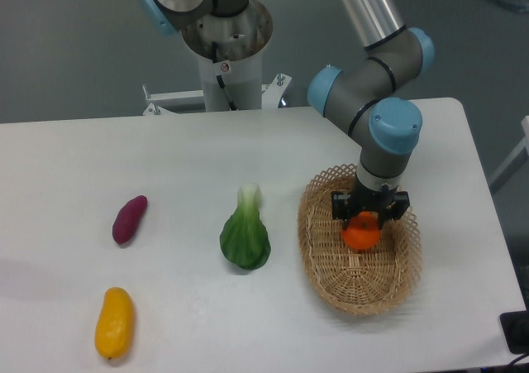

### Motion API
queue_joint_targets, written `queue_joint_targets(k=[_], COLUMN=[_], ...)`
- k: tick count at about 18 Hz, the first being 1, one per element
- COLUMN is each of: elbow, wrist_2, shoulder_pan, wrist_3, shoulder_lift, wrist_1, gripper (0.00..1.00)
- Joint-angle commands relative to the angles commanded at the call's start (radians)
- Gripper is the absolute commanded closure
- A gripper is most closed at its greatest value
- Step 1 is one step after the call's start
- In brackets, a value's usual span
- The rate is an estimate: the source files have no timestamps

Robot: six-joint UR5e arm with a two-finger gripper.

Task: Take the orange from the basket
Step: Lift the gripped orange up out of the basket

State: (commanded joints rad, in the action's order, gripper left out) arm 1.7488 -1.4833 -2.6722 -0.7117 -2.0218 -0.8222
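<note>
Gripper (369, 213) sits straight above the orange (361, 236), lower right of centre in the frame, inside the basket (355, 294). I read the black fingers as straddling the top of the fruit, one on each side, but from this fixed view I cannot tell whether they are already pressing on the skin or just bracketing it; jaw state unresolved. The orange lies directly below and between the jaws, with no sideways offset that I can see. It is round, so there is no long axis to line up with. My judgement: the next move turns only on the vertical, closing fully and lifting straight up past the rim.

Materials: the orange is smooth and slightly glossy, so it may slip under a light pinch. The basket is tan woven wicker, oval, shallow, with a lacy scalloped edge; it looks light and might drag along if a finger catches the weave.

Elsewhere on the white table (165, 150): a leafy green vegetable (245, 236) centre, a purple sweet potato (129, 218) left, a yellow-orange mango (114, 322) lower left.
</note>
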Motion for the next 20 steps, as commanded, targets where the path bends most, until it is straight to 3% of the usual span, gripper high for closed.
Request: queue_joint_targets(k=[7,12,18,19,20], elbow=[-0.081,-0.126,-0.134,-0.129,-0.127], wrist_2=[-0.017,-0.006,0.003,0.002,0.002], shoulder_pan=[0.005,0.052,0.089,0.089,0.087], wrist_3=[-0.067,-0.104,-0.126,-0.135,-0.155], shoulder_lift=[0.094,0.14,0.187,0.202,0.224], wrist_1=[-0.002,-0.014,-0.018,-0.028,-0.073], gripper=[0.35,0.35,0.35,0.35,0.35])
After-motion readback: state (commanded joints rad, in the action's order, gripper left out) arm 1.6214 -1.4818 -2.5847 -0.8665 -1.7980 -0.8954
